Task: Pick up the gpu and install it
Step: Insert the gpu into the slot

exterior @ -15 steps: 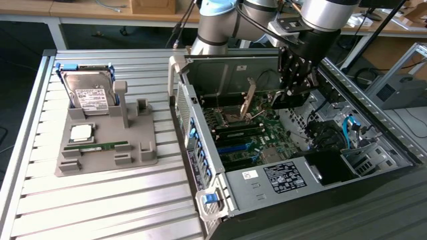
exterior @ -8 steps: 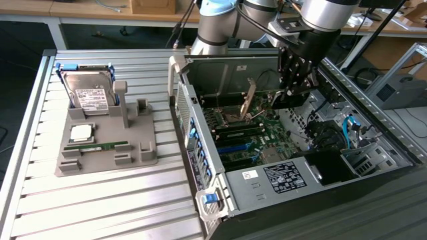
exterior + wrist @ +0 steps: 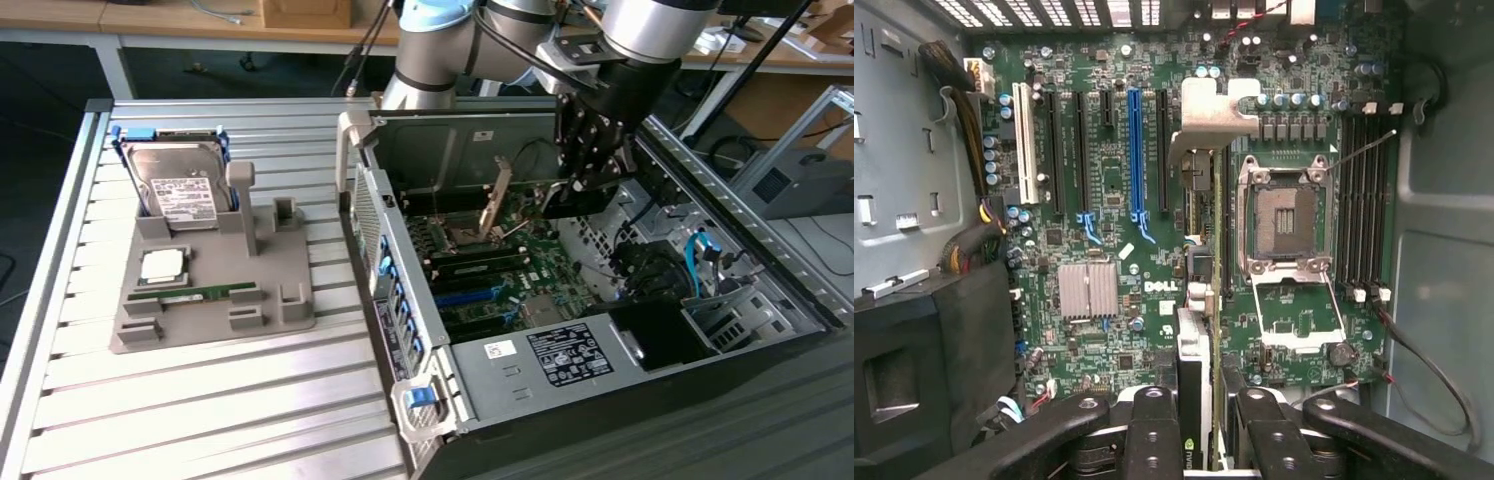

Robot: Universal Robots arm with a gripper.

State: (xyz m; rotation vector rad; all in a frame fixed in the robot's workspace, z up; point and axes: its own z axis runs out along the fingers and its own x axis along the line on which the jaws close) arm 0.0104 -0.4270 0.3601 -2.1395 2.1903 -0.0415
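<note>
The gpu (image 3: 497, 200) stands on edge inside the open computer case (image 3: 441, 400), its end bracket toward the exterior view's left. In the wrist view the gpu (image 3: 1196, 330) runs edge-on from between my fingers to its silver end bracket (image 3: 1209, 115). It hangs over the motherboard between the expansion slots and the CPU socket (image 3: 1286, 215). My gripper (image 3: 578, 195) reaches down into the case from above. The black fingers (image 3: 1154, 430) of the gripper (image 3: 1202, 440) sit on both sides of the card, shut on it.
A grey parts holder (image 3: 287, 310) on the slatted table at the exterior view's left carries a hard drive (image 3: 180, 190), a CPU (image 3: 163, 265) and a memory stick (image 3: 200, 293). Inside the case are a blue slot (image 3: 1136, 150), memory slots (image 3: 1364, 190), a heatsink (image 3: 1089, 290), cables and a black shroud (image 3: 914, 370).
</note>
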